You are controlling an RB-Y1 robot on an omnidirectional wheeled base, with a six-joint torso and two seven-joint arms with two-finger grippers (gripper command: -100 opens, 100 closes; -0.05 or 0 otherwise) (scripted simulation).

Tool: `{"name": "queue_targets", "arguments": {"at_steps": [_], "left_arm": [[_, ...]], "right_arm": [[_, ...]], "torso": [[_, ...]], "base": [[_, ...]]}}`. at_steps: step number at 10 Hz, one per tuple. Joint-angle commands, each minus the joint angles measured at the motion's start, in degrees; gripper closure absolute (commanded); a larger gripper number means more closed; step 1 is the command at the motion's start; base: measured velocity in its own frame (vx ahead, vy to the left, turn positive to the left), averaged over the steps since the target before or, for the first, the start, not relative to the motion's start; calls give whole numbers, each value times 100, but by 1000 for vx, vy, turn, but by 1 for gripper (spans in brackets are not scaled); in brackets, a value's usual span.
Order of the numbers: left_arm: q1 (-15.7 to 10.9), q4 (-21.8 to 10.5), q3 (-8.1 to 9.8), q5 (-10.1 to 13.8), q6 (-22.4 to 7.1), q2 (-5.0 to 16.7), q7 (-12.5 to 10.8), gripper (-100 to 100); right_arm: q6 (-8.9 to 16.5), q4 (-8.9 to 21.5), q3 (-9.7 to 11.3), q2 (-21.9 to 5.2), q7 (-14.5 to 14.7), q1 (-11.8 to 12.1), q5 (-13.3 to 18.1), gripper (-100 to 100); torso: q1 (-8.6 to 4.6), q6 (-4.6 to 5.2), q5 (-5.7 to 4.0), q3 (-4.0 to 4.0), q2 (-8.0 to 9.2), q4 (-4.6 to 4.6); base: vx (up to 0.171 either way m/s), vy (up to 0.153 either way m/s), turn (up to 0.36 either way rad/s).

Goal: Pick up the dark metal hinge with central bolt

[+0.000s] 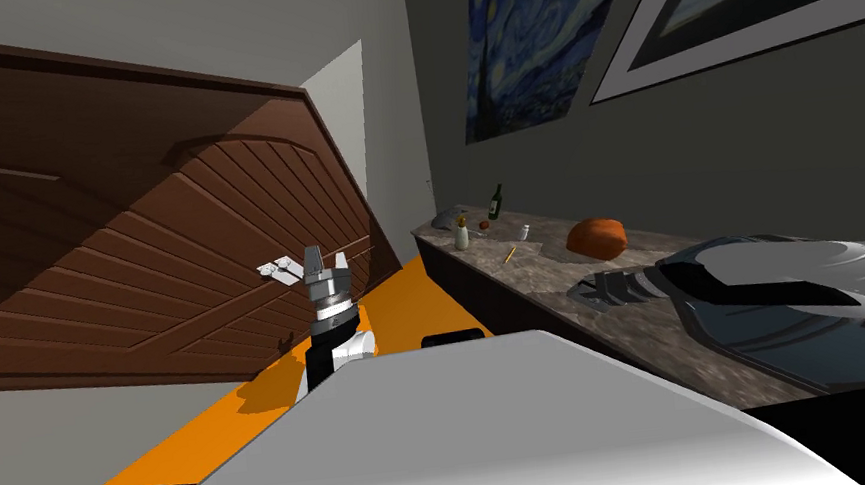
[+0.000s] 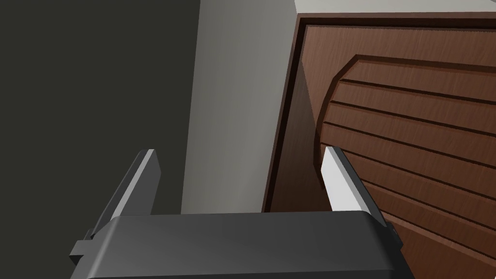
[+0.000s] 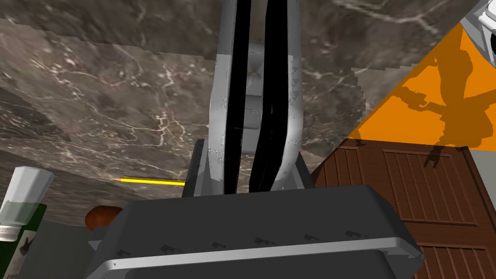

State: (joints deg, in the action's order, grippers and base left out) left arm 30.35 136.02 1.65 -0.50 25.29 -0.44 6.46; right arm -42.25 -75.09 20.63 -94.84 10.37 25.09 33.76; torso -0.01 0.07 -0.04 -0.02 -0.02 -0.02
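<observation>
The hinge (image 3: 254,97) is a tall piece of grey and black plates with a bolt down its middle. My right gripper (image 3: 249,150) is shut on it, the fingers pressing its two sides close over the marbled counter (image 3: 97,106). In the head view the right gripper (image 1: 594,290) lies low over the counter (image 1: 536,289) at the right, with the hinge (image 1: 616,287) dark between its fingers. Whether the hinge touches the counter cannot be told. My left gripper (image 1: 325,258) is held up before the brown door (image 1: 170,252), open and empty (image 2: 240,151).
Further along the counter are an orange-brown round thing (image 1: 597,235), a yellow pencil (image 1: 510,253), a small vase (image 1: 461,236) and a green bottle (image 1: 495,202). The pencil (image 3: 150,180) lies nearer the right hand than the bottle. An orange floor (image 1: 397,308) runs between door and counter.
</observation>
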Motion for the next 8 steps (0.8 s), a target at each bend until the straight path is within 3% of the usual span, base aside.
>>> {"name": "queue_targets", "arguments": {"at_steps": [1,3,4,5,7,8], "left_arm": [[0,0,0,0,0,0,0,0],[0,0,0,0,0,0,0,0],[0,0,0,0,0,0,0,0],[0,0,0,0,0,0,0,0],[0,0,0,0,0,0,0,0],[0,0,0,0,0,0,0,0]], "right_arm": [[0,0,0,0,0,0,0,100],[-4,-2,0,1,-4,0,-2,100],[-6,-3,0,1,-5,0,-3,0],[-121,-25,-38,-165,-69,-76,-14,100],[-145,6,-18,-149,-82,-133,19,100],[-150,1,-19,-158,-94,-136,21,0]], "torso": [[0,0,0,0,0,0],[-5,0,-2,0,1,0],[-7,0,-3,0,1,0],[-8,0,-4,0,1,0],[-15,6,-3,14,25,5],[-13,3,-5,10,17,3]], "base": [[0,0,0],[0,0,0],[0,0,0],[-40,-13,-132],[-41,-16,-59],[0,0,0]]}}
